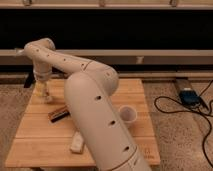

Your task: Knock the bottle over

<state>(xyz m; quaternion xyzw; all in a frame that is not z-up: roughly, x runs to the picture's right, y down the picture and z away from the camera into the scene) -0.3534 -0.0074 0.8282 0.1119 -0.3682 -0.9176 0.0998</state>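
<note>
My white arm (90, 100) sweeps from the lower right across the wooden table (135, 90) to its far left side. The gripper (44, 91) points down well above the table's left edge. A small whitish shape at its tip looks like the bottle (48, 98), right against the gripper; I cannot tell whether it stands or lies. A brown-black rectangular block (59, 114) lies just in front of it.
A flat white bar (76, 142) lies near the table's front edge. A white cup (127, 114) stands right of the arm. A blue box with black cables (189, 96) lies on the floor at right. A dark wall runs behind.
</note>
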